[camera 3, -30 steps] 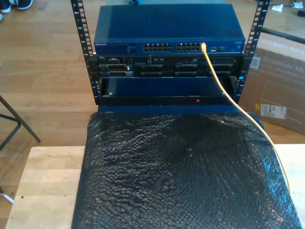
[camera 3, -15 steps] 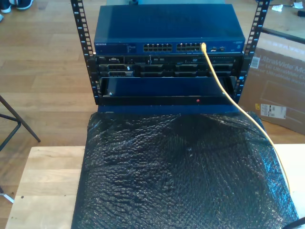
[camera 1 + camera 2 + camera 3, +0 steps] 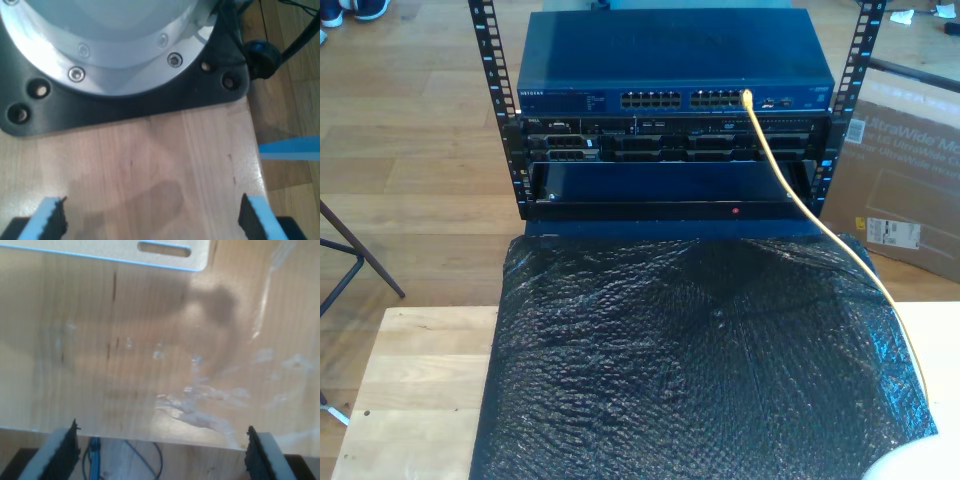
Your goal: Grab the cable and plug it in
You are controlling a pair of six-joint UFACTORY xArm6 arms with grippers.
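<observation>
Yellow cable is looking light and floppy; gripping near its plug seems best, while my first gripper and my second gripper are spread, holding nothing.

One long thin yellow-orange network cable runs from one blue flat network switch across one sheet of black crinkled bubble wrap. The switch's face carries two blocks of ports. It sits in one black metal rack with two perforated upright rails visible. Below it sit one black server unit and one dark blue open tray. One pale wooden surface lies under the wrap. One brown cardboard box stands at the exterior view's right.
</observation>
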